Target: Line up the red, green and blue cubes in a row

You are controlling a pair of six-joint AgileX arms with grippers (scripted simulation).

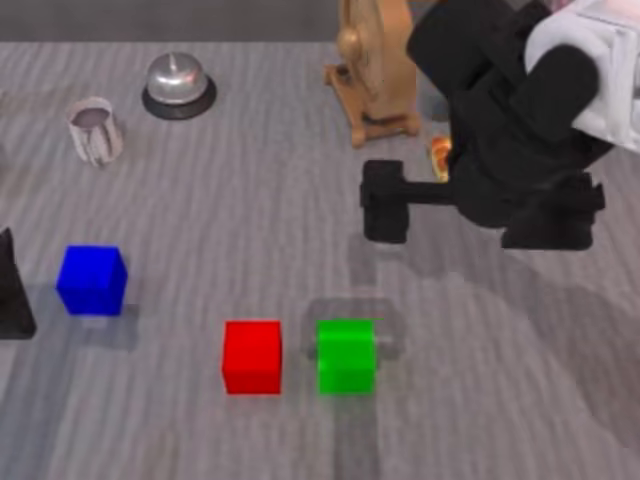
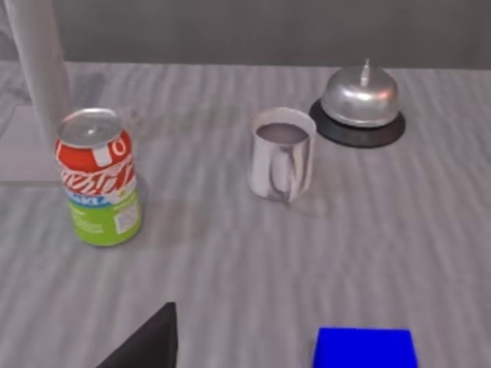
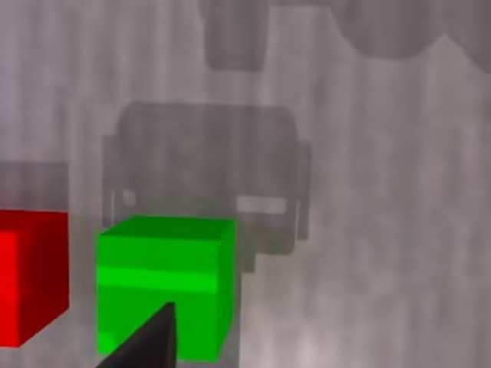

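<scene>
The red cube (image 1: 252,357) and the green cube (image 1: 346,355) sit side by side near the front of the table, a small gap between them. The blue cube (image 1: 92,280) lies apart at the left. My right gripper (image 1: 470,208) hangs open, raised behind and to the right of the green cube (image 3: 165,284), holding nothing; one dark finger (image 3: 149,341) shows over that cube, beside the red cube (image 3: 31,272). At the table's left edge rests my left gripper (image 1: 12,290), open, just left of the blue cube (image 2: 364,349); one finger (image 2: 149,349) shows.
At the back left stand a silver bell (image 1: 178,82) and a white mug (image 1: 95,130). A wooden stand (image 1: 375,70) and a small orange item (image 1: 440,157) are at the back middle. A soda can (image 2: 98,178) appears in the left wrist view.
</scene>
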